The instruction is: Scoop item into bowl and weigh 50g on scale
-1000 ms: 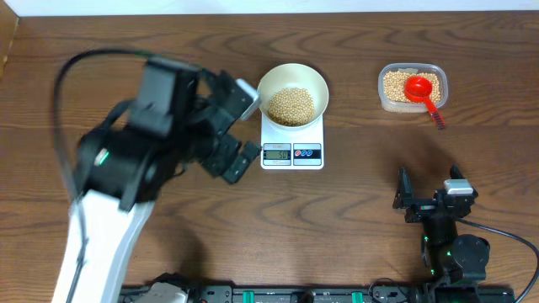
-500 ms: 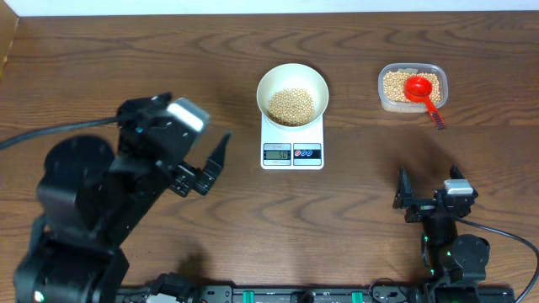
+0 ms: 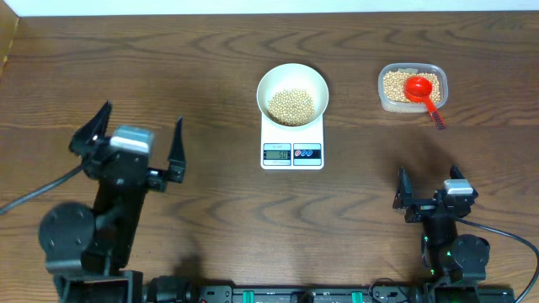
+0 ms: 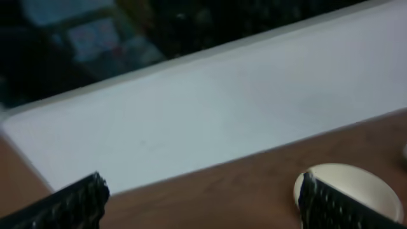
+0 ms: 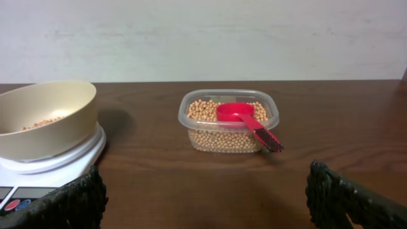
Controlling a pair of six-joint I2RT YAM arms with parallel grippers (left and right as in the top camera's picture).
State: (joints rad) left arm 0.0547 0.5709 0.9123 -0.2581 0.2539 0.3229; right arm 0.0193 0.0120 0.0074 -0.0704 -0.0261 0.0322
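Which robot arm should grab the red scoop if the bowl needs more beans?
The right one. The right gripper sits open on the same side as the red scoop lying in the tub, straight ahead of it. The left gripper is far across, past the scale.

Overhead view: even, bright light, sharp focus across the dark-brown wooden table [image 3: 210, 50]. Left wrist view: heavily blurred, dark along the top. Right wrist view: sharp, with a soft shadow beside the round cream bowl [image 5: 51, 121].

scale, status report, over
Left tool open, empty, away from scale. Right tool open, empty. Bowl on scale, beans inside; readout illegible. Red scoop in tub, nothing in the way.
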